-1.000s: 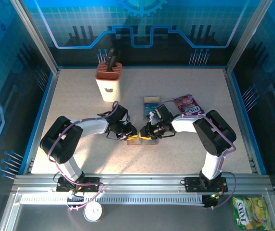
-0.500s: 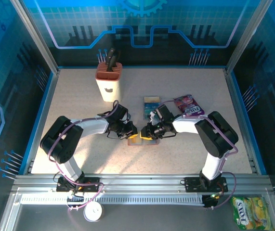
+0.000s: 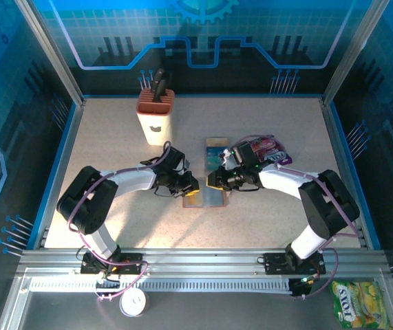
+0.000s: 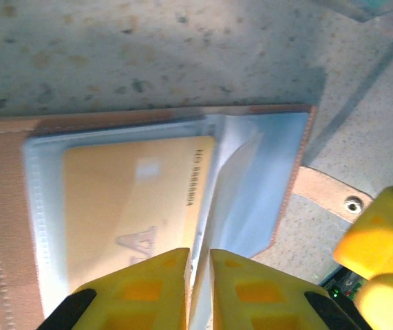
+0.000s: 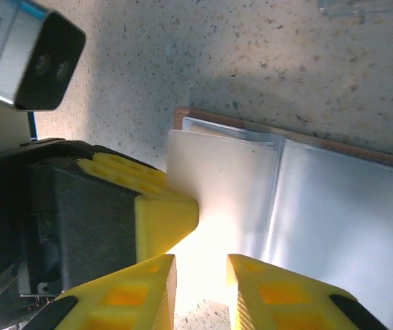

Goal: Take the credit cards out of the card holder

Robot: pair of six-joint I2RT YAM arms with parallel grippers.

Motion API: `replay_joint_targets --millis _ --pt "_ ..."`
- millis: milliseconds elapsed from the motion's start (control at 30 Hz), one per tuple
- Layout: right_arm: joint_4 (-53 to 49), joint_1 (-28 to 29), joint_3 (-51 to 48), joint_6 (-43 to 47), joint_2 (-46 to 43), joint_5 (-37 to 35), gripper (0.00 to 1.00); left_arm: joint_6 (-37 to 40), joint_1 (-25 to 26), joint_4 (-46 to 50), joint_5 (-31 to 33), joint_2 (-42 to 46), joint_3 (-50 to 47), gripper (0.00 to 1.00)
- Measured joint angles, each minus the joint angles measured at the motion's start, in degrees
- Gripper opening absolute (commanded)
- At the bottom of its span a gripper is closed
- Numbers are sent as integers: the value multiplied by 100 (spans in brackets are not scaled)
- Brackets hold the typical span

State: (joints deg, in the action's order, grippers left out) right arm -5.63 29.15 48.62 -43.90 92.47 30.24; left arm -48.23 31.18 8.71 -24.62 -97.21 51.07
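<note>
**benchrat:** What was on the bench? Biggest first, with counts pls.

**yam_fan:** One speckled beige table. Two white-and-black robot arms, the left arm and the right arm, both reaching in to the middle. One cream knife block with a rust-orange top, upright at the far left, well apart from the rest. Two snack packets: a purple foil snack packet on the table beside the right arm, and a yellow-green snack packet off the table by the near right corner. One clear plastic tray with something teal and yellow in it, too small to make out.

**benchrat:** And the wallet thing?

**yam_fan:** One brown leather-look bifold card holder, lying open and flat mid-table, just nearer than the tray. I could count one yellow-orange plastic card, tucked in a clear pocket. The left gripper was pinched nearly closed on a clear pocket leaf of the holder. The right gripper sat right beside it, jaws a little apart over the pale leaf.
</note>
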Motion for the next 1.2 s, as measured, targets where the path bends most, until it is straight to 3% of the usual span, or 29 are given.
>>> replay_joint_targets --millis 633,1200 --pt "-396 -389 -291 105 -621 -129 27 -142 448 -9 -85 -590 723 17" --pt "-841 -645 -398 302 -1137 -219 28 -267 682 -66 -289 -1150 1414 34"
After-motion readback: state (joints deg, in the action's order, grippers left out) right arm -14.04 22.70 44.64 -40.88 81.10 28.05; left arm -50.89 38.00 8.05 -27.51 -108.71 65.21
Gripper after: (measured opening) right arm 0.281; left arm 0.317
